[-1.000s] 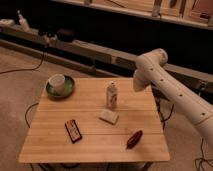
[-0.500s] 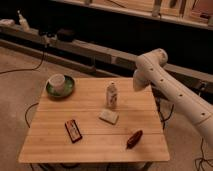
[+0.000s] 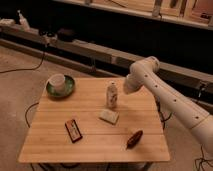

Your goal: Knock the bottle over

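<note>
**Gripper beside upright bottle, knock not yet made**

Camera view, the only one we have: the gripper [image 3: 126,88] sits at the tip of the white arm [image 3: 167,100]. It hangs just to the right of the bottle [image 3: 112,95], at about the height of its upper half. We cannot tell whether it is wide or narrow, and we cannot confirm contact; it looks just short of touching.

The bottle stands upright on the wooden table [image 3: 95,147], near the middle of the back half.

Step in hand, as we judge it: the approach looks about done and the strike is pending. The next move calls for a sideways push to the left, high on the bottle so that it tips rather than slides. The pale packet [image 3: 109,116] lies just in front of the bottle, so we keep the sweep lateral and not toward the front.

Count:
- one bottle
- one bowl [image 3: 56,81], sitting on one green plate [image 3: 71,90] at the back left
- one pale packet
- one dark bar [image 3: 73,130] at the front left
- one brown oblong item [image 3: 134,138] at the front right
- one table, one arm
</note>
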Tool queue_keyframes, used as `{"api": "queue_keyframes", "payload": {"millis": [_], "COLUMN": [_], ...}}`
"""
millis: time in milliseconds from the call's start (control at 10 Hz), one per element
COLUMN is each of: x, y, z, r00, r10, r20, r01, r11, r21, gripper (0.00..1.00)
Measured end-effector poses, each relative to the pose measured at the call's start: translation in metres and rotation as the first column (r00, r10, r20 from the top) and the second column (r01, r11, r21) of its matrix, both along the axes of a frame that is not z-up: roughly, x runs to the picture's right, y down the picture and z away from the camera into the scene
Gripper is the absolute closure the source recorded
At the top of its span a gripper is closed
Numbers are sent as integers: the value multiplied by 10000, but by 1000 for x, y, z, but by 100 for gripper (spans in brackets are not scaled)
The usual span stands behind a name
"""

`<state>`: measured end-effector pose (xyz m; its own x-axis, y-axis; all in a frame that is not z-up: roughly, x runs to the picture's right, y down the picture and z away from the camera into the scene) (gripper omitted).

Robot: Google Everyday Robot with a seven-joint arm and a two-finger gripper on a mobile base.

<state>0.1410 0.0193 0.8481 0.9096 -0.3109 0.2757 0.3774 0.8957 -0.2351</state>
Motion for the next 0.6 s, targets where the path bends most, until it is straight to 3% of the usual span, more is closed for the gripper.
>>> {"api": "queue_keyframes", "payload": {"millis": [100,300,400,600], "x": [0,11,14,5], "y": [-1,-3,-2,1], "z": [4,9,9,10], "r00": [9995,9947,9934,9967], "r10": [-303,-763,-760,-492], "r20": [-63,-683,-861,-648], "r01": [306,866,921,643], "r11": [9982,9828,9750,9643], "r21": [519,1634,2023,2570], "gripper": [100,100,100,100]}}
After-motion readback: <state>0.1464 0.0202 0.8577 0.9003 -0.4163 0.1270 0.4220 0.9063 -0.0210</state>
